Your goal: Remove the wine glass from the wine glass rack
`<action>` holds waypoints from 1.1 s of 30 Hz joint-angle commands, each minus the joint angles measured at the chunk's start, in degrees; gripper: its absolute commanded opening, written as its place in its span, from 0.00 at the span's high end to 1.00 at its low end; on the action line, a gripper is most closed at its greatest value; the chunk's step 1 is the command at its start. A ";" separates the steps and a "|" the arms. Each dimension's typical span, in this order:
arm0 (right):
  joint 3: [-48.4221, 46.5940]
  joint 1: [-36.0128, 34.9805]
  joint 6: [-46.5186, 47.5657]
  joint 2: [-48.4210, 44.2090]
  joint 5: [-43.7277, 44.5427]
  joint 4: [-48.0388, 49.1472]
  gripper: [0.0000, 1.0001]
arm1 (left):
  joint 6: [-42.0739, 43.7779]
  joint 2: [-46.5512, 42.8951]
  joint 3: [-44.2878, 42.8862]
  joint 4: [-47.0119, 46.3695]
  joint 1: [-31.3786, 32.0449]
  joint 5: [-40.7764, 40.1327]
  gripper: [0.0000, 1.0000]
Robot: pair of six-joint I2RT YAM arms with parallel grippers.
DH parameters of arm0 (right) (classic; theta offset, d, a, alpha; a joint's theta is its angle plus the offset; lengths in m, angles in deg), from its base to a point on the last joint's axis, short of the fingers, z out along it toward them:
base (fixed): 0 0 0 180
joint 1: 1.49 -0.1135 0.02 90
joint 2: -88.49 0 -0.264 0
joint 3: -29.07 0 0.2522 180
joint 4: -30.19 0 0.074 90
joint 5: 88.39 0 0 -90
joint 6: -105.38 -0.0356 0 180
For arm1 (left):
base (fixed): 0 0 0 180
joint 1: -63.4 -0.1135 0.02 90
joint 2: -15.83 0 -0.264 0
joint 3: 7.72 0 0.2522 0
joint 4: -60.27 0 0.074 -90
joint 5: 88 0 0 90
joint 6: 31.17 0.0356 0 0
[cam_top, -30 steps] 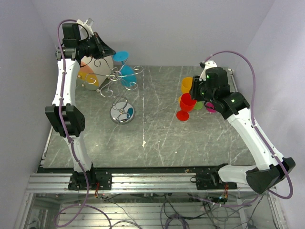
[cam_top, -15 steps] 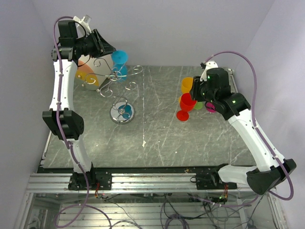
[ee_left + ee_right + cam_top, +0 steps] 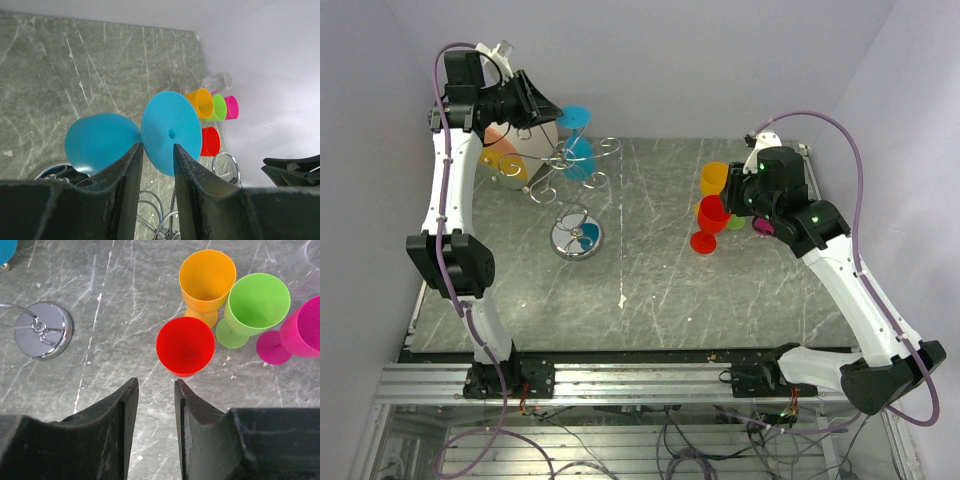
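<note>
The blue wine glass [image 3: 580, 150] lies tilted at the top of the wine glass rack [image 3: 565, 165], its foot [image 3: 575, 118] raised toward the back wall. The rack is a silver wire stand with curled arms and a round chrome base [image 3: 577, 237]. My left gripper [image 3: 546, 110] is closing on the rim of the glass's foot. In the left wrist view the foot [image 3: 170, 130] sits between my fingers and the bowl [image 3: 97, 142] is to the left. My right gripper [image 3: 156, 386] is open and empty, well above the red glass [image 3: 185, 346].
Red [image 3: 712, 218], orange [image 3: 712, 178], green [image 3: 256, 302] and magenta [image 3: 305, 325] glasses stand grouped at the right, with a clear glass [image 3: 217, 80] behind them. A beige drum with an orange face [image 3: 510, 150] stands behind the rack. Walls close in at the left and back.
</note>
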 commanded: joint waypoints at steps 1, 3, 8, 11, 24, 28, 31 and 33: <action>1.08 0.18 -0.52 -1.26 -0.13 1.42 0.65 | -1.44 -3.19 1.63 -2.64 0.75 2.06 0.59; 1.27 0.18 -0.53 -1.35 -0.14 1.60 0.65 | -2.11 -3.50 2.25 -3.50 0.84 2.71 0.59; 1.54 0.18 -0.61 -1.13 -0.41 1.87 0.65 | -4.11 -4.03 3.80 -5.76 0.92 3.44 0.60; 1.87 0.18 -0.63 -1.14 -0.55 2.23 0.65 | -4.73 -3.98 3.77 -6.46 0.98 3.51 0.61; 1.90 0.18 -0.49 -1.02 -0.51 2.68 0.65 | -8.30 -4.22 7.20 -11.37 1.28 5.58 0.80; 2.18 0.18 -0.49 -1.42 -0.51 2.93 0.65 | -11.93 -5.68 10.59 -16.38 1.28 7.12 0.89; 2.63 0.18 -0.69 -1.83 -0.51 3.30 0.65 | -16.86 -7.23 15.47 -24.11 1.28 8.63 0.93; 2.84 0.18 -0.78 -2.13 -0.51 3.29 0.65 | -20.88 -8.07 18.32 -29.46 1.28 9.66 0.93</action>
